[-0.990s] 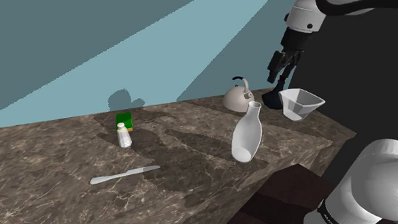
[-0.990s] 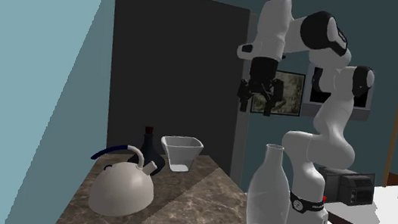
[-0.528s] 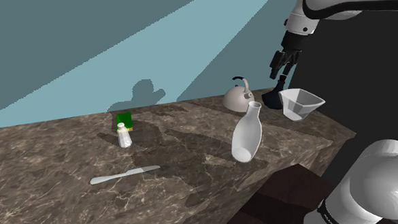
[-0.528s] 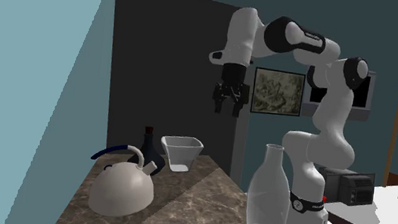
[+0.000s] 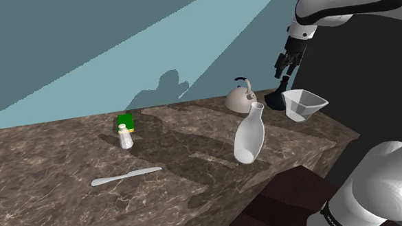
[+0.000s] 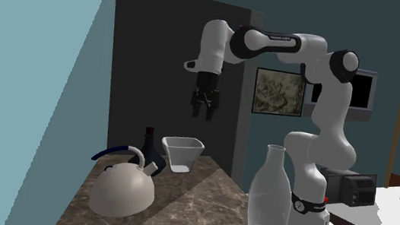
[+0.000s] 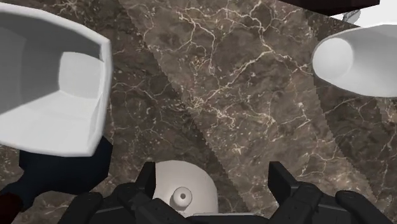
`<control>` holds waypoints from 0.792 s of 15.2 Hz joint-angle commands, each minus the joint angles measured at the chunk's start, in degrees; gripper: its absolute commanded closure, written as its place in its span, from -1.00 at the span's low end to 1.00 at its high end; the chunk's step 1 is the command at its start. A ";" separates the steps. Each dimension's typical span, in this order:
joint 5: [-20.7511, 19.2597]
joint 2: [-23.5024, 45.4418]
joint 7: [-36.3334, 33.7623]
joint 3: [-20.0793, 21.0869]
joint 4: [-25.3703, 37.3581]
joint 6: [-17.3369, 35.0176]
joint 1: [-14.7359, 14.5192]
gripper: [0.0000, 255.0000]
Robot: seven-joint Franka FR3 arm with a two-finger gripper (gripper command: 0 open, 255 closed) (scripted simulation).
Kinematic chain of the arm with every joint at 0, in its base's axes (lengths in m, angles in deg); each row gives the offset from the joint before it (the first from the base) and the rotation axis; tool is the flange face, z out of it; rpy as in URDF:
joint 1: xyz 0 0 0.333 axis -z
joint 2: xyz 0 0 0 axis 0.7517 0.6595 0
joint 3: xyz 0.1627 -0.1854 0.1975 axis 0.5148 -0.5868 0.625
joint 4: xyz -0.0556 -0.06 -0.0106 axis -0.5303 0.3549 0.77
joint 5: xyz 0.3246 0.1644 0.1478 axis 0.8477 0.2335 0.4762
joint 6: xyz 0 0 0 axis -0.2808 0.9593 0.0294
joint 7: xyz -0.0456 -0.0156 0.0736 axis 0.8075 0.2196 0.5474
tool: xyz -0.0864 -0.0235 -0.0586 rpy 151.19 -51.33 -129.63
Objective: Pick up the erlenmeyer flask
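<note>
On the brown marbled desk (image 5: 57, 155), at the shoulder view's left, we see a pale knife (image 5: 126, 177) lying flat. Behind it stands a small white shaker (image 5: 125, 137), just before a green box (image 5: 126, 121). Further right stands a tall white bottle (image 5: 249, 135), and behind it a grey kettle (image 5: 240, 97). The erlenmeyer flask (image 5: 276, 101) is dark blue. It stands upright at the far end of the desk, between the kettle and a white square bowl (image 5: 304, 104), which partly hides it. The claw (image 5: 282, 66) hangs high above this group. In the wrist view its fingers (image 7: 147, 184) stand apart, released, holding nothing.
</note>
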 commanded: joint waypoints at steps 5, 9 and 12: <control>3.66 12.28 8.58 -6.64 9.42 0.99 1.10 -1.00; 8.08 21.52 14.60 -10.16 16.97 0.52 2.90 -1.00; 12.13 29.06 19.02 -11.90 23.64 -0.69 5.38 -1.00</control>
